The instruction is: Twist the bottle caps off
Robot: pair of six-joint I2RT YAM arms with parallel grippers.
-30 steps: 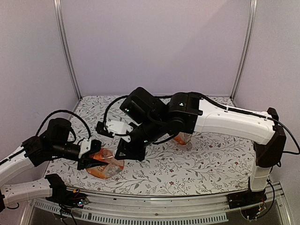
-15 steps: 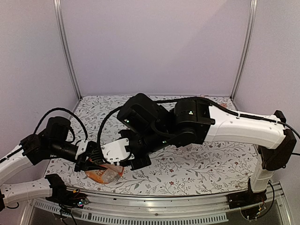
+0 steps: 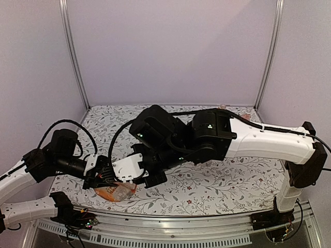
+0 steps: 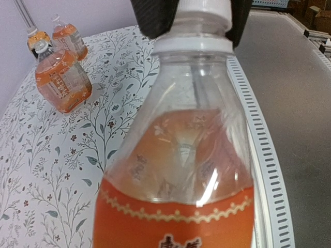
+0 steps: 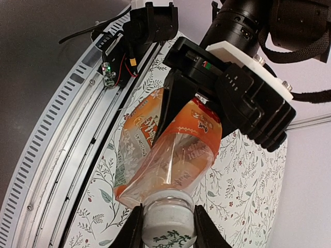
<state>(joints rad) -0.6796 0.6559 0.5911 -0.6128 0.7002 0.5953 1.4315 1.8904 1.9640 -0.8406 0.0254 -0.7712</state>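
My left gripper [image 3: 102,177] is shut on the body of a clear bottle of orange drink [image 3: 117,191], holding it tilted low over the table's front left. The bottle fills the left wrist view [image 4: 181,170] and hides my left fingers there. Its white cap [image 5: 168,230] sits between the black fingers [image 5: 132,230] of my right gripper [image 5: 168,233], which is shut on it. The cap also shows at the top of the left wrist view [image 4: 204,8]. In the top view, the right gripper [image 3: 140,178] meets the bottle's neck.
Three more capped orange bottles show far off in the left wrist view: one [image 4: 62,77] nearer, two [image 4: 67,36] [image 4: 39,39] behind it. The slotted metal rail [image 5: 57,150] runs along the table's front edge, close beside the held bottle. My right arm [image 3: 248,137] spans the table's middle.
Over the last second my right gripper turned at the bottle's cap. The left gripper drew the bottle slightly toward itself. Little has moved in the last half second.
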